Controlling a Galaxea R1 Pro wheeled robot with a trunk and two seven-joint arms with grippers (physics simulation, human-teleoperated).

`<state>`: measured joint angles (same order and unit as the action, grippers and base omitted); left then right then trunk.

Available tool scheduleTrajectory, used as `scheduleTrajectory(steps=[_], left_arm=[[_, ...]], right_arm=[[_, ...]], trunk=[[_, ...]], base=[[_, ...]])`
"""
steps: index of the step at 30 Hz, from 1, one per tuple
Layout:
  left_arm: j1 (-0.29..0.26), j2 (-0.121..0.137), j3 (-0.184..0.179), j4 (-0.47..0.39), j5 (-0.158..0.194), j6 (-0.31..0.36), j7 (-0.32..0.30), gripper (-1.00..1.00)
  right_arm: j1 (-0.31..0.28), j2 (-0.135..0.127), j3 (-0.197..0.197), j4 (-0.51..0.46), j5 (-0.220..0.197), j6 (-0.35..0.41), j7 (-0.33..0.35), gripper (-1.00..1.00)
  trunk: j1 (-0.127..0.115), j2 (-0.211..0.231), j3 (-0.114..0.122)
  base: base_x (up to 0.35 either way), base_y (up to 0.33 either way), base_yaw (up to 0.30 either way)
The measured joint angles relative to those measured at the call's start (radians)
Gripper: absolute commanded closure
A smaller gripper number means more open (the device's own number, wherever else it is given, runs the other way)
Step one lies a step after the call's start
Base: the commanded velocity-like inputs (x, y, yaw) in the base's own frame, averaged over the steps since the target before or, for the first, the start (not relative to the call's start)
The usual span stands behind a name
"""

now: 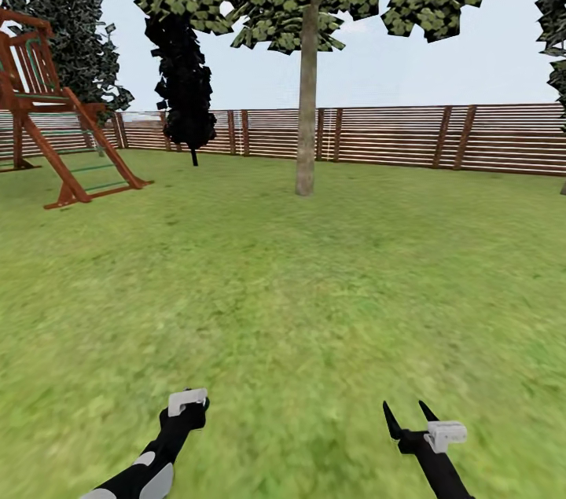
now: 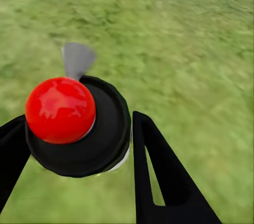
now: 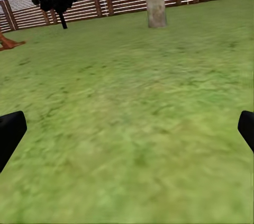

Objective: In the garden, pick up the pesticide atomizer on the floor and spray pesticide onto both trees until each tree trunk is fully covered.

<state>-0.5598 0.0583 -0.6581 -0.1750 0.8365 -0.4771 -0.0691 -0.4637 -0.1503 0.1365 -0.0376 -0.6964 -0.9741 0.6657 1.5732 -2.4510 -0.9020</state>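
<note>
Left gripper (image 2: 74, 155) held the one pesticide atomizer (image 2: 79, 126) between its two black fingers (image 2: 164, 176), the bottle's black top and red knob facing the wrist camera, above the grass floor (image 1: 299, 302). Right gripper (image 1: 409, 422) stood spread wide with nothing between its fingers. One thick-trunked tree (image 1: 306, 90) rose ahead before one slatted fence (image 1: 393, 136), beside one red play frame (image 1: 47, 114).

Both arms low, reaching forward. Left pincer (image 2: 79, 144) clamped on held object. Right pincer (image 1: 409, 416) spread wide, empty.
</note>
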Motion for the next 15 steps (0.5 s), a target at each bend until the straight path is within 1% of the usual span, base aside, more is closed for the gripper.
scheduleTrajectory(steps=[15], left_arm=[[0.000,0.000,-0.002,0.000,0.000,0.000,0.000,1.00]], right_arm=[[0.000,0.000,0.000,0.000,0.000,0.000,0.000,-1.00]], trunk=[[0.000,0.000,0.000]], base=[[0.338,0.000,0.000]])
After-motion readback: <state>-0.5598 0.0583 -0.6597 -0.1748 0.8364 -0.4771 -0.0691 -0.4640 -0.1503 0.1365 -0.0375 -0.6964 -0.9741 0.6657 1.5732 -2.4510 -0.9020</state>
